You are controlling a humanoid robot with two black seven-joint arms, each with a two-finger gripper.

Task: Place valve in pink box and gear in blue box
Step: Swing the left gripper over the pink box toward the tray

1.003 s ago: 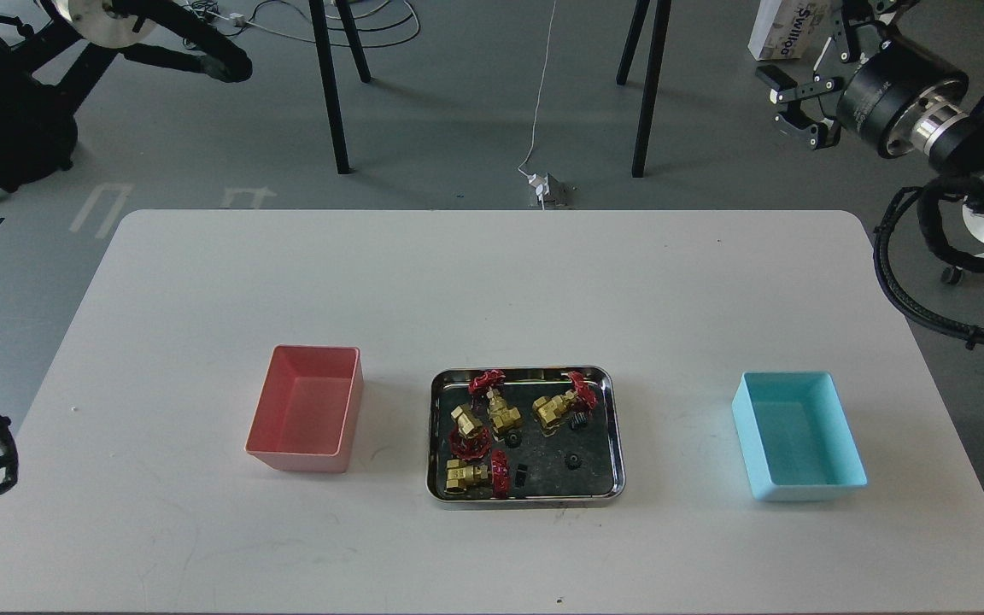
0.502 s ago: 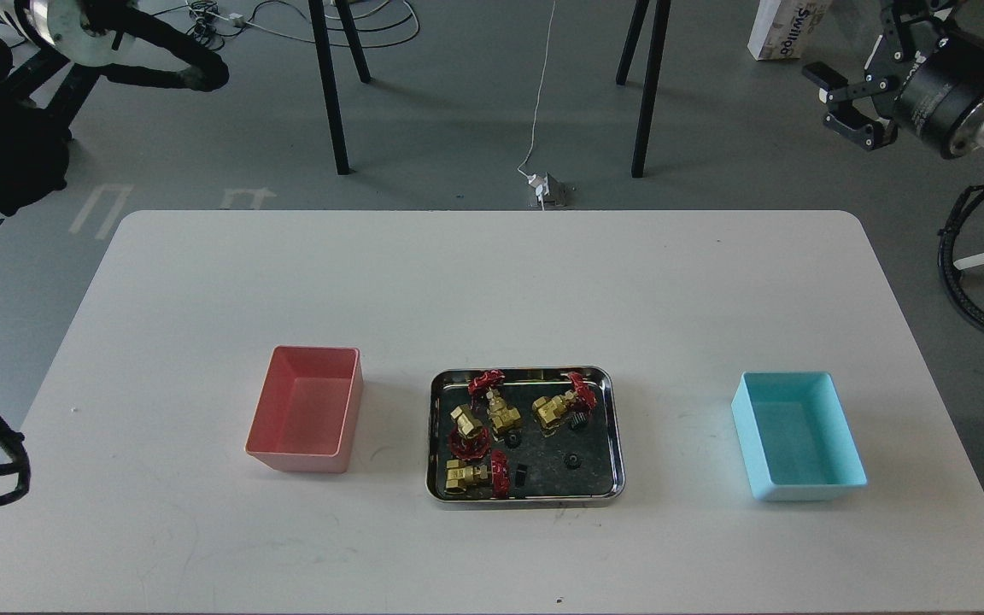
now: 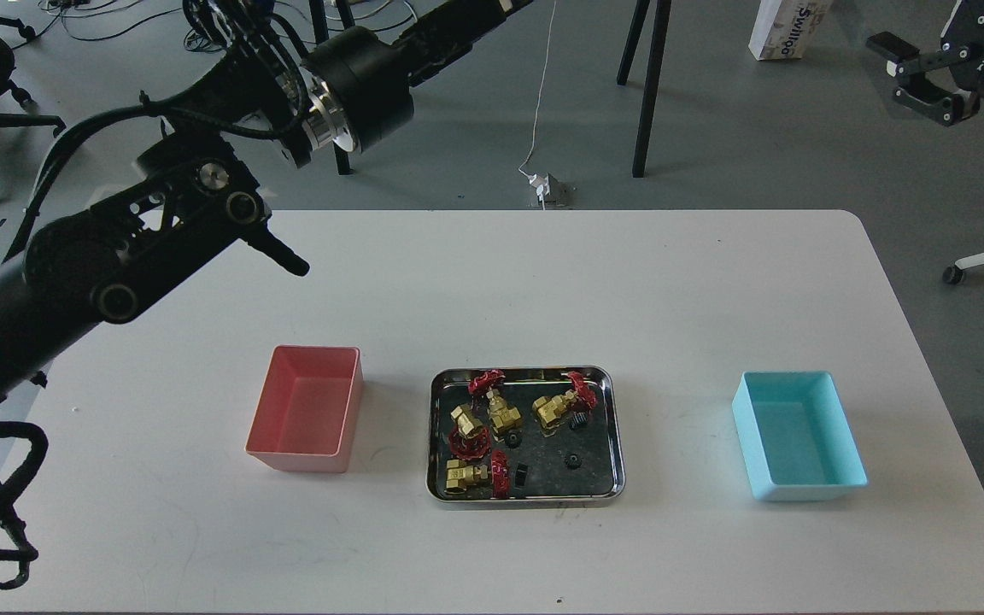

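My steel tray [image 3: 616, 427] at bench [image 3: 492, 273] centre holds four valves [image 3: 560, 407] and several gears [image 3: 572, 460]; the pink box [image 3: 307, 418] at 9 o'clock and blue box [image 3: 799, 434] at 3 o'clock sit empty. The right end effector [image 3: 919, 75] hangs open at 1 o'clock; I cannot tell the left end effector's state.

A white rounded-corner desk [image 3: 492, 282] stands on a grey smooth floor [image 3: 714, 145], with black slanted metal legs [image 3: 650, 85], white trailing cables [image 3: 541, 102] and a white printed carton [image 3: 787, 30] behind.

Four brass valves [image 3: 553, 411] and tiny black gears [image 3: 572, 461] lie mid-table toward its near edge; the pink box [image 3: 306, 420] sits left, the blue box [image 3: 799, 436] right, both empty.
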